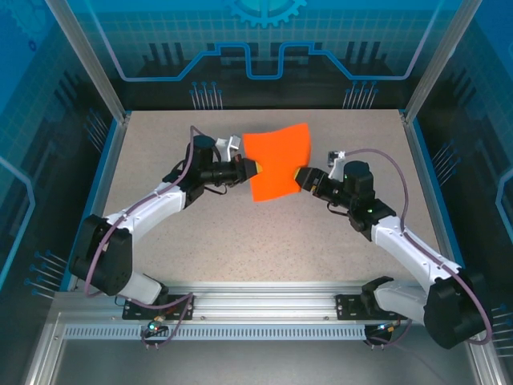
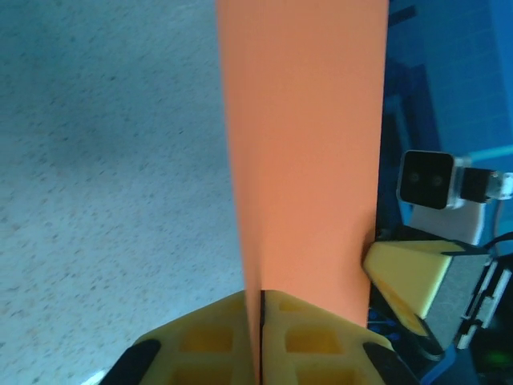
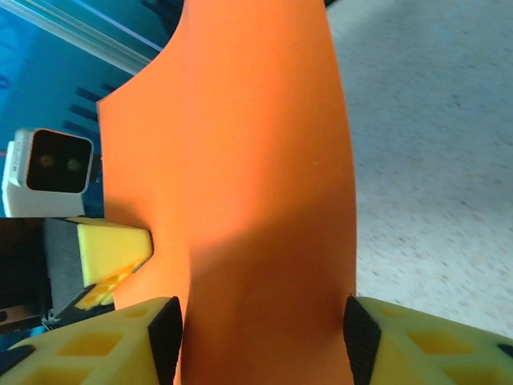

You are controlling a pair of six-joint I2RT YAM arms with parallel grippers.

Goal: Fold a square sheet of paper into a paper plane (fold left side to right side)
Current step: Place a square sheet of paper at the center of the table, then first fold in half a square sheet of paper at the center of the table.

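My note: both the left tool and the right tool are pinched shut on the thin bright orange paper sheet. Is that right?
Not quite. The left tool is pinched shut on the thin bright orange paper sheet, but the right tool is open: the right wrist view shows its jaws standing well apart, the sheet between them.

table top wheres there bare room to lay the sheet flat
Widest patch: near table, between both forearms and the base rail. Smaller one in the far left corner. Crowded mid-table, where left end effector and right end effector meet at the square sheet of paper.
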